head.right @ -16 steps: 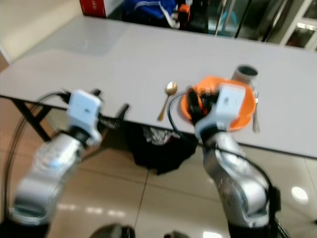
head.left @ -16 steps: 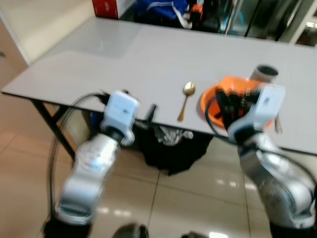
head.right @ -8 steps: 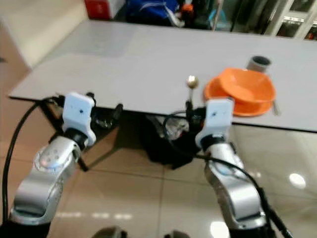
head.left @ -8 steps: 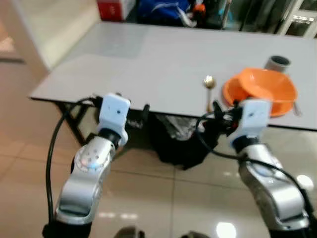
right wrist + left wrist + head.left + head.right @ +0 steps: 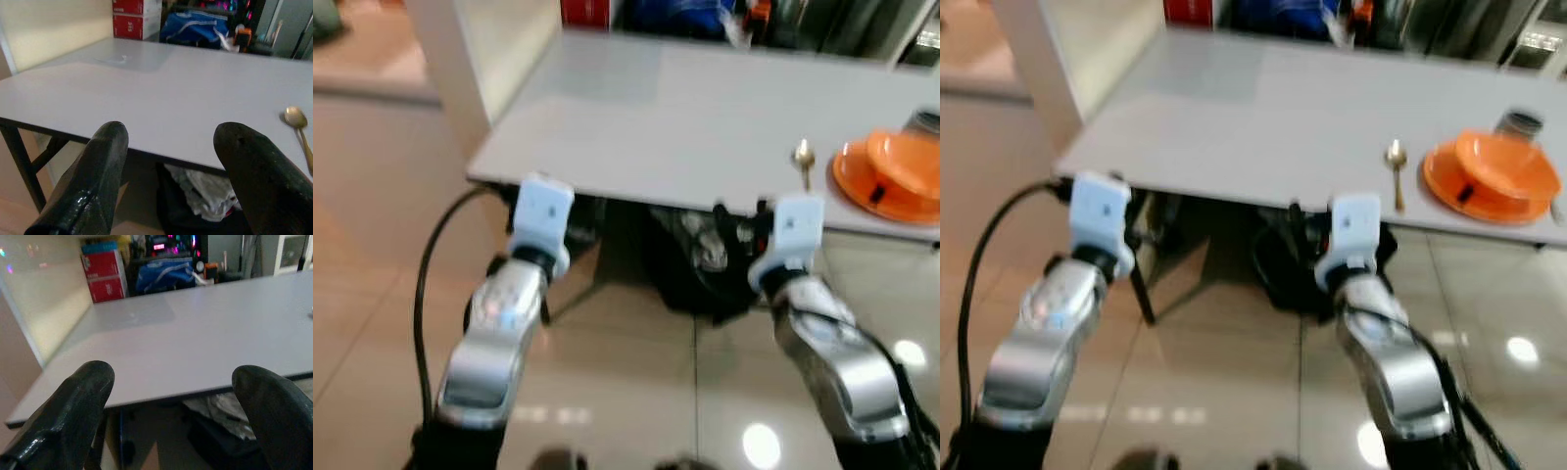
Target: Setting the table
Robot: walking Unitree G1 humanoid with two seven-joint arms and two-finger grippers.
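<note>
An orange bowl on an orange plate (image 5: 1494, 176) sits at the right end of the grey table (image 5: 685, 117). A grey cup (image 5: 1518, 122) stands just behind it, and a gold spoon (image 5: 1396, 162) lies to its left. Both my arms are held out in front of the table's near edge, apart from all of these. The left gripper (image 5: 171, 379) is open and holds nothing, its fingers (image 5: 85, 396) spread wide. The right gripper (image 5: 171, 142) is open and holds nothing too, with the spoon (image 5: 298, 127) off to one side on the tabletop.
A black bag with crumpled white material (image 5: 705, 245) lies on the glossy tiled floor under the table. Red boxes (image 5: 105, 274) and a blue bag (image 5: 166, 274) stand beyond the far edge. A pale wall or pillar (image 5: 489, 49) rises at the table's left end.
The camera has pulled back and shifted left, so the table looks farther away. My right gripper, over the orange bowl one second ago, is now in front of the table's edge.
</note>
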